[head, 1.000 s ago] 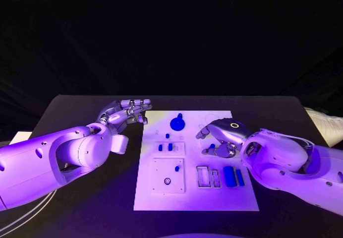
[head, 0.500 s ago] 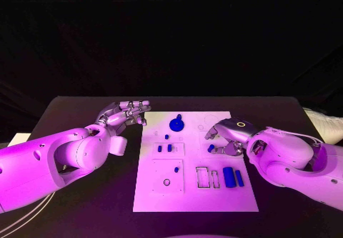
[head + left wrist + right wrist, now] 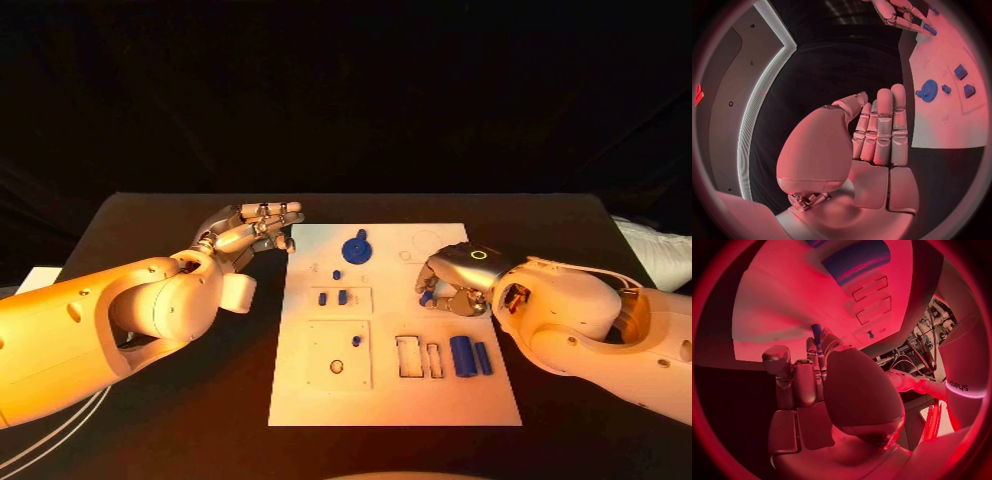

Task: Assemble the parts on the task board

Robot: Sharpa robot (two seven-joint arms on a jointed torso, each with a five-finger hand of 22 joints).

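The white task board [image 3: 397,390] lies in the middle of the black table. My right hand [image 3: 456,280] hovers over the board's right half and pinches a small blue peg [image 3: 427,291] in its fingertips; the right wrist view shows the peg [image 3: 816,333] still standing on the board [image 3: 786,300]. My left hand [image 3: 254,231] hangs beside the board's far left corner, fingers straight and holding nothing. A round blue gear [image 3: 358,246] sits at the far end of the board. Two blue bars [image 3: 462,356] lie to the right of two empty slots [image 3: 410,357].
Small blue pegs [image 3: 333,297] stand in a recessed plate left of centre, with another peg [image 3: 356,341] and a ring [image 3: 338,367] in the plate nearer me. In the left wrist view the gear [image 3: 928,91] lies beyond my left hand [image 3: 876,135]. Black table surrounds the board.
My right hand has shifted slightly over the board and closed its fingers around the blue peg. The left hand has stayed where it was.
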